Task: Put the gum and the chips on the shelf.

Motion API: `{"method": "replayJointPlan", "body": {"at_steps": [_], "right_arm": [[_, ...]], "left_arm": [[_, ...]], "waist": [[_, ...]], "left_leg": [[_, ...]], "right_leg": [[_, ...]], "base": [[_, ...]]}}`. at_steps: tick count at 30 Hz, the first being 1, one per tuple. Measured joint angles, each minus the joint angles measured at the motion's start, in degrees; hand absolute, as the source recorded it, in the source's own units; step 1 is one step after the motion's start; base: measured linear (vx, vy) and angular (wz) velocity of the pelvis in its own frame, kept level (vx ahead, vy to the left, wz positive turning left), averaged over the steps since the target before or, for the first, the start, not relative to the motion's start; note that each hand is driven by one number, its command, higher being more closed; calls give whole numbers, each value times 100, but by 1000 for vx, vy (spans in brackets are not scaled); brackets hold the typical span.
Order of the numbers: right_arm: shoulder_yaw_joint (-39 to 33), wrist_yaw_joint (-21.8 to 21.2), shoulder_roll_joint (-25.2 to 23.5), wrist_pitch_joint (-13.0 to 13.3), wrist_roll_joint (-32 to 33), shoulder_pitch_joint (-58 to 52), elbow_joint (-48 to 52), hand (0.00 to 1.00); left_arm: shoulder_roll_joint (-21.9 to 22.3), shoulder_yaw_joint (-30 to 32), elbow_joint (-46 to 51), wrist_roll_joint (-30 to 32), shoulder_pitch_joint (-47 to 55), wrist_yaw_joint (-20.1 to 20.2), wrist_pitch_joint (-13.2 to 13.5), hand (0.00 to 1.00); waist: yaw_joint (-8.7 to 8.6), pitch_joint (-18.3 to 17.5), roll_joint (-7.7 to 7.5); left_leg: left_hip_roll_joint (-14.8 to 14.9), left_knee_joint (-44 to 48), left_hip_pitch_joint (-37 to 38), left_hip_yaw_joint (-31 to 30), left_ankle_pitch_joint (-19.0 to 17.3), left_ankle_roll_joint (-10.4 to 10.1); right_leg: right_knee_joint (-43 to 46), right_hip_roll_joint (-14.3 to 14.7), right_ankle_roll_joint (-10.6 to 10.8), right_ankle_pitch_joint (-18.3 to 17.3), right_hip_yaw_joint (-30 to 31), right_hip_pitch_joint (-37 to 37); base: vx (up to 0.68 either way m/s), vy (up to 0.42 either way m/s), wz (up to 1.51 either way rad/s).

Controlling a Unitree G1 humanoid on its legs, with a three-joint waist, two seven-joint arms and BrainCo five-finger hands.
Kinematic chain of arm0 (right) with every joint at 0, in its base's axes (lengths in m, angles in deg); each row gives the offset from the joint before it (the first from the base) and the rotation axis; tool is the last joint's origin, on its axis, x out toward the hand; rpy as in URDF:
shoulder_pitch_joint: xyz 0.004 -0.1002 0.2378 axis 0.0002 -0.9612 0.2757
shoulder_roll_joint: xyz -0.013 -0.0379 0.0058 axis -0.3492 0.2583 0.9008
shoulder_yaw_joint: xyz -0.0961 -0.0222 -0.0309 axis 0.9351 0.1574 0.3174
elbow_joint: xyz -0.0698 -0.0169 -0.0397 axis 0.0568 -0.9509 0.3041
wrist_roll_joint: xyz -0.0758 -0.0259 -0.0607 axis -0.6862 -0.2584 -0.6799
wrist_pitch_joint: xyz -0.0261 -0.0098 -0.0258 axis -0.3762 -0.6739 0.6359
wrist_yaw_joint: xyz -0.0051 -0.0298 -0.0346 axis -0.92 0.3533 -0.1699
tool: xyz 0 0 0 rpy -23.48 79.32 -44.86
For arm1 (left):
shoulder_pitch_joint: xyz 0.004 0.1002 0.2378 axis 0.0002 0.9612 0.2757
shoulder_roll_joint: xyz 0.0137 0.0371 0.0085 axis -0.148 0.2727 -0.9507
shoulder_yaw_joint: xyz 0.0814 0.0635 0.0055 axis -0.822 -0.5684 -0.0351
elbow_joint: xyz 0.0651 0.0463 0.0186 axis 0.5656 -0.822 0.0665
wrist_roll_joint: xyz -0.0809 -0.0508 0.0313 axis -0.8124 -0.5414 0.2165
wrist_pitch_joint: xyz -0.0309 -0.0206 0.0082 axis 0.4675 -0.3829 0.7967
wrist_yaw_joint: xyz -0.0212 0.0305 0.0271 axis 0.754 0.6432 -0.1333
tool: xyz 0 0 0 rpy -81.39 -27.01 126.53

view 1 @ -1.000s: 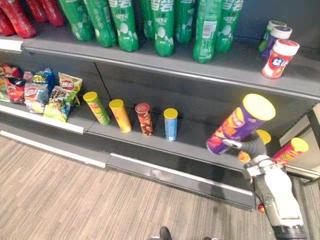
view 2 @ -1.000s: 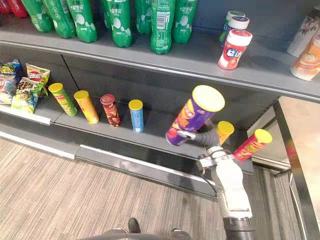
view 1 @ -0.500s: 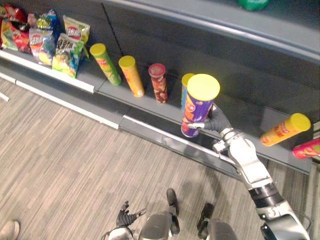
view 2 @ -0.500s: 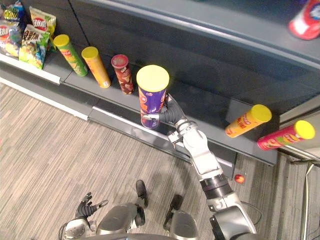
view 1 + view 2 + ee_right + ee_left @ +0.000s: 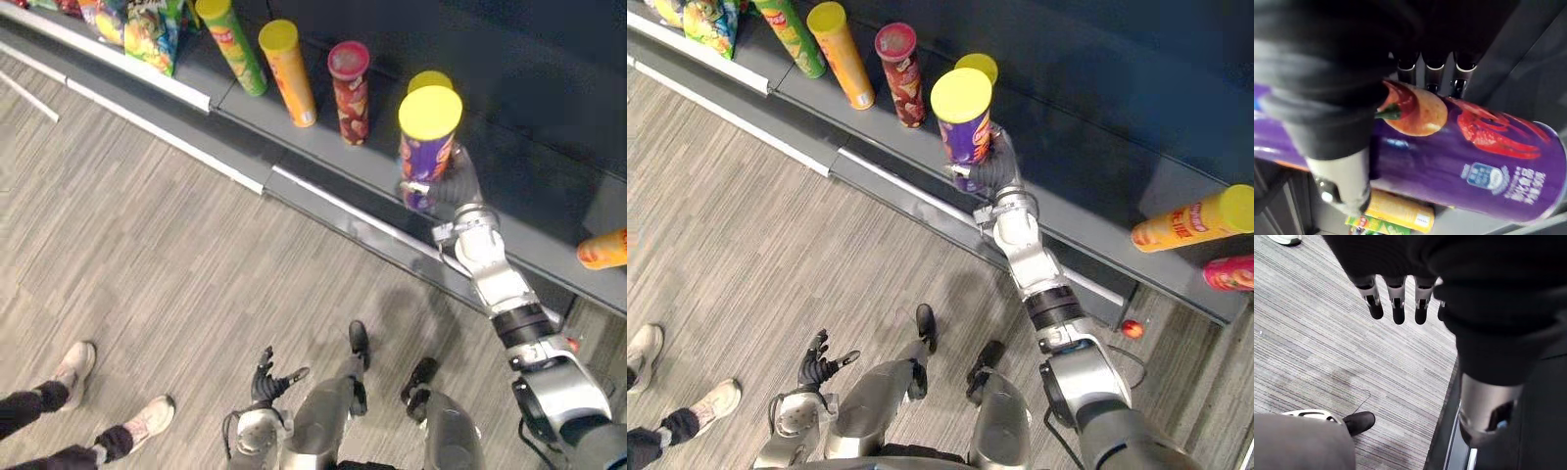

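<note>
Closest in, the left hand [image 5: 266, 377] hangs low over the wood-patterned floor [image 5: 147, 225], its fingers [image 5: 1397, 308] straight and spread, holding nothing. A person's shoes [image 5: 73, 362] stand on the floor off to the left, and a small red ball [image 5: 1132, 329] lies on it to the right. Further out, the right hand [image 5: 994, 166] is wrapped round the purple chips can [image 5: 428, 147], fingers on one side and thumb on the other. The can is held nearly upright at the front of the lower shelf [image 5: 323, 137]; whether its base touches the shelf I cannot tell. Just behind it stands a yellow-lidded can [image 5: 429, 80]. Leftward along the shelf stand a red can [image 5: 350, 90], an orange can [image 5: 287, 70], a green can [image 5: 231, 44] and snack bags [image 5: 147, 20].
</note>
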Motion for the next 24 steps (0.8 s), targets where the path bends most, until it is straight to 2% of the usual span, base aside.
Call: {"method": "replayJointPlan", "body": {"at_steps": [3, 11, 18, 24], "right_arm": [[-188, 446, 6, 14, 5, 88, -115, 100], [-535, 1310, 90, 116, 19, 261, -340, 100], [-853, 1676, 201, 126, 28, 286, -340, 100], [-1028, 1769, 206, 126, 64, 289, -338, 100]], "left_arm": [[-10, -41, 4, -10, -15, -49, 69, 0], [-9, -252, -2, -13, -121, -191, 78, 0], [-1, -391, -11, -13, -192, -208, 98, 0], [-1, -445, -93, -13, -230, -208, 103, 0]], "waist": [[68, 30, 77], [69, 95, 209], [1, 113, 249], [-74, 117, 267]], "left_leg": [[-12, -1, -123, 1, 22, -24], [-13, 0, -289, 102, 84, -30], [19, 0, -355, 233, 105, -54], [50, 0, -373, 328, 121, -51]], "right_leg": [[158, -48, -16, -67, 16, -186], [411, -106, -60, -104, 172, -534], [454, -87, -70, -114, 317, -702], [468, -47, -72, -112, 419, -787]], "base": [[7, -11, 1], [18, -25, -7], [6, -35, -10], [29, -44, -9]]}}
